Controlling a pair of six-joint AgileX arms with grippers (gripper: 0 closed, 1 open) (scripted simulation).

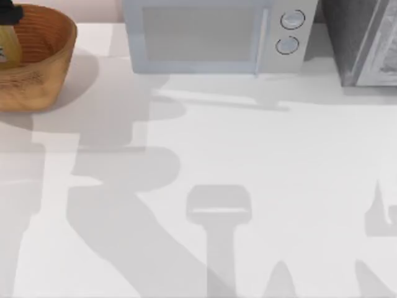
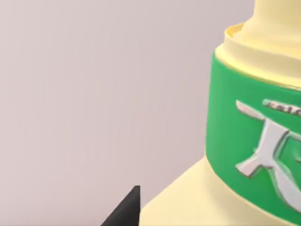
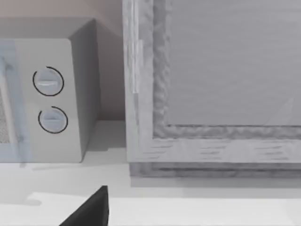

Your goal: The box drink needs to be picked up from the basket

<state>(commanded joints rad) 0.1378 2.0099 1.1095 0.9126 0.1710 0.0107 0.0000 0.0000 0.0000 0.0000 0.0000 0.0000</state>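
Left claw (image 1: 11, 15), grip state unclear, at box drink (image 2: 254, 141) over basket (image 1: 43, 68), microwave (image 1: 211, 37) alongside.

Microwave (image 3: 51, 94) beside grey cabinet (image 3: 216, 94), white table (image 3: 197, 209)

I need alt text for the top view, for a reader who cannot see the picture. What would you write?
A round woven basket stands at the table's far left corner, with a pale yellow box drink over its rim, under a dark part at the picture's edge. A microwave stands along the back, a grey cabinet to its right, and arm shadows cross the white table.
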